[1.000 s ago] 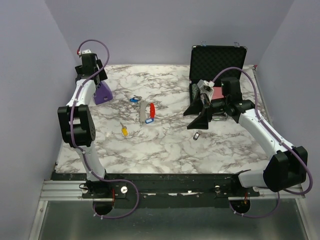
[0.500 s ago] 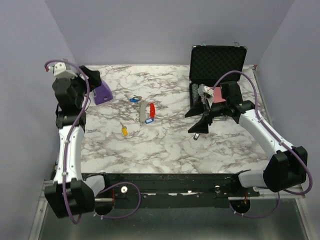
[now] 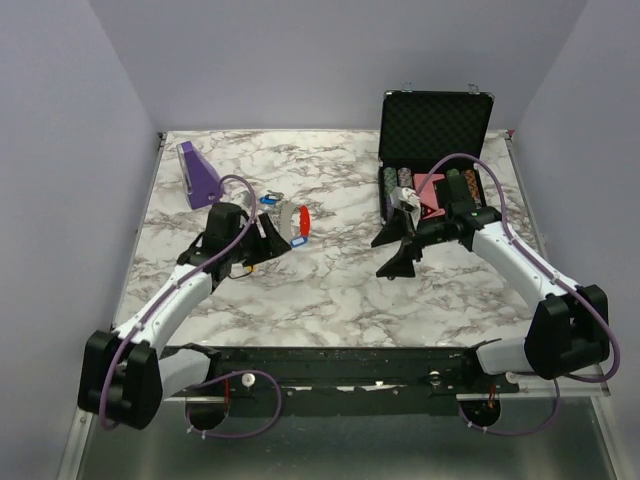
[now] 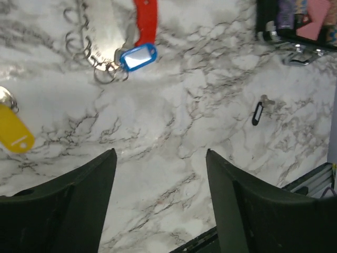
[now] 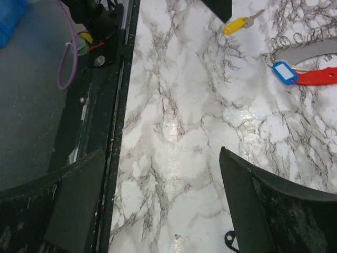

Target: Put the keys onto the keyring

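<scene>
Resting on marble-patterned table (image 3: 330,290): keyring (image 3: 303,219) | lilac walls (image 3: 300,60) | open black case (image 3: 435,125)

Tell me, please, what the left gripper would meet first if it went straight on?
Probably the bare grey-veined marble tabletop; the left gripper tilts down, with the blue plastic-tagged key beyond, depth unclear.

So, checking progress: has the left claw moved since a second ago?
Yes: left claw swung right, from the purple wedge block to beside the red-and-grey metal keyring.

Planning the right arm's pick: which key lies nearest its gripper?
The black-tagged key, alone beside the right gripper; the yellow key and blue key lie by the keyring.
</scene>
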`<state>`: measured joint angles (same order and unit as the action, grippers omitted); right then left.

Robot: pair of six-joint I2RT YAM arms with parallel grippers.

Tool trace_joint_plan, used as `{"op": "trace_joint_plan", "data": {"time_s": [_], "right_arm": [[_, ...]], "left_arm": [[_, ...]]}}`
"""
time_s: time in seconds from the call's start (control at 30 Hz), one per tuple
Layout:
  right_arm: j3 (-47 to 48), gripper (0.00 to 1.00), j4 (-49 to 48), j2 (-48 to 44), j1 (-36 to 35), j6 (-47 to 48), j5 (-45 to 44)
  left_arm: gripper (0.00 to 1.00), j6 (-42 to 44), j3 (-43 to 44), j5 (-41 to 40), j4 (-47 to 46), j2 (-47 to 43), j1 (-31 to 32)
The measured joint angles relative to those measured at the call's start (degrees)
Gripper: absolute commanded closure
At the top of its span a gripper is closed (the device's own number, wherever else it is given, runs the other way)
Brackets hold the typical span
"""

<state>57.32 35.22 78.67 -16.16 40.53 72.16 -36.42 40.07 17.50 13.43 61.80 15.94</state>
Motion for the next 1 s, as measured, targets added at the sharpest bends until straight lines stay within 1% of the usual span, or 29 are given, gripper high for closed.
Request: {"op": "trace_joint_plan", "data": {"time_s": [0.07,0.13,0.17,0.23,0.3,0.33,0.53,0.7,0.73,0.8,0.87,1.0], "right_arm": [[0.0,0.04,-0.8,0.0,0.0,-0.7,-0.7],[0.0,0.04,-1.4,0.1,-0.2,-1.6,-1.2],[0.0,0.04,-1.8,0.1,-0.3,-1.9,-1.5],[0.0,0.04,-2.4,0.3,-0.4,-2.6,-2.2],[0.0,0.00,-2.7,0.7,-0.7,-3.0,-2.6],[0.0,0.00,-2.6,1.0,-0.8,-3.1,-2.7],[1.4,0.00,-0.4,4.1,-1.5,-2.1,-3.6],[2.4,0.00,1.2,5.2,-1.9,-1.2,-4.0],[2.5,0.00,1.4,5.3,-1.9,-1.1,-4.1],[2.5,0.00,1.7,5.3,-1.9,-0.9,-4.2],[2.5,0.00,1.9,5.3,-1.9,-0.8,-4.4],[2.5,0.00,2.1,5.3,-2.1,-0.6,-4.6]], "left_arm": [[0.38,-2.9,-1.4,-2.0,-0.4,3.8,0.8],[0.50,-6.2,-2.0,-4.7,-0.9,8.0,1.2],[0.53,-7.7,-1.9,-6.1,-1.5,10.8,1.3],[0.54,-10.4,-0.9,-8.2,-2.1,14.8,1.3],[0.54,-12.3,0.8,-9.9,-3.3,18.6,1.3],[0.53,-13.0,1.7,-10.5,-3.8,20.3,1.3],[0.53,-14.0,7.1,-13.3,-5.9,25.4,1.3],[0.53,-14.0,8.9,-14.9,-6.3,27.5,1.3],[0.56,-14.1,8.9,-15.1,-6.3,27.8,1.3],[0.57,-14.2,8.9,-15.3,-6.3,28.3,1.3],[0.60,-14.4,8.9,-15.5,-6.3,28.7,1.3],[0.60,-14.9,8.9,-16.7,-6.4,28.8,1.3]]}}
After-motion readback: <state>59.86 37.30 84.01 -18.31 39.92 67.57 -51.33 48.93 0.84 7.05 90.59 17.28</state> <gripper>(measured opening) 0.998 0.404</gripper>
